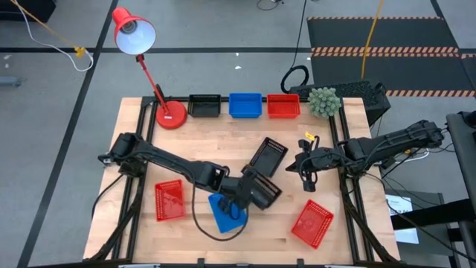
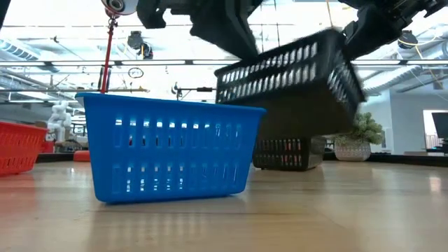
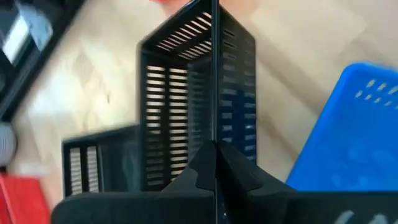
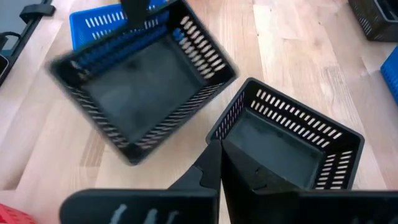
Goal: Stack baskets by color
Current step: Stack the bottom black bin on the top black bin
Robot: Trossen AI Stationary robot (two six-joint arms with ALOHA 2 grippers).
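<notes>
My left gripper (image 1: 253,192) is over the table's middle, shut on a black basket (image 2: 287,77) that hangs tilted in the air above and beside a blue basket (image 2: 168,147). The blue basket stands on its base on the table near the front edge. A second black basket (image 1: 269,155) rests on the table farther back. My right gripper (image 1: 306,173) hangs shut above the table just to the right of it. The right wrist view shows its fingertips (image 4: 217,155) in front of that basket's near corner (image 4: 217,132), with nothing between them. My left gripper pinches the rim of one perforated side wall (image 3: 214,134) of the black basket, one finger inside and one outside. The fingers slant down from above. The basket is lifted clear of the table and tilted, its open side (image 4: 140,81) turned toward my right arm.
Two red baskets lie on the table, one front left (image 1: 169,201) and one front right (image 1: 312,223). Along the far edge stand a black (image 1: 204,106), a blue (image 1: 245,106) and a red basket (image 1: 282,106), with a red lamp's base (image 1: 171,115) to their left and a small plant (image 1: 323,100) to their right.
</notes>
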